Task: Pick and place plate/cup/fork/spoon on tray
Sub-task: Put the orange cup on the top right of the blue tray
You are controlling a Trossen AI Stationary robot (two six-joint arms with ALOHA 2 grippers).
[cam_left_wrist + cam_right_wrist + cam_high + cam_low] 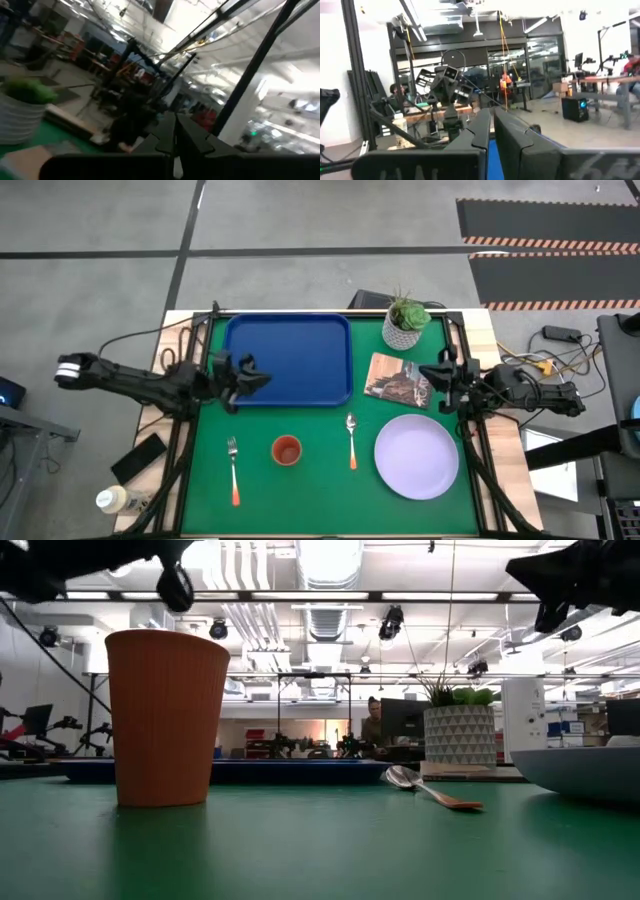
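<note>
The dark blue tray [290, 360] lies at the far middle of the green mat. The lavender plate [417, 456] rests flat at the near right and shows in the low view [585, 770]. The orange-red cup [287, 450] stands upright near the middle and shows in the low view [167, 718]. The fork [233, 470] lies left of the cup, and the spoon [351, 438] lies right of it [430, 788]. My left gripper [262, 377] is shut and empty above the tray's left near part. My right gripper [425, 372] is shut and empty, raised beyond the plate's far side.
A white patterned plant pot [405, 323] stands at the far right beside the tray. A picture card [397, 380] lies between the tray and my right gripper. A black phone [140, 458] and a bottle [115, 500] lie off the mat at the near left.
</note>
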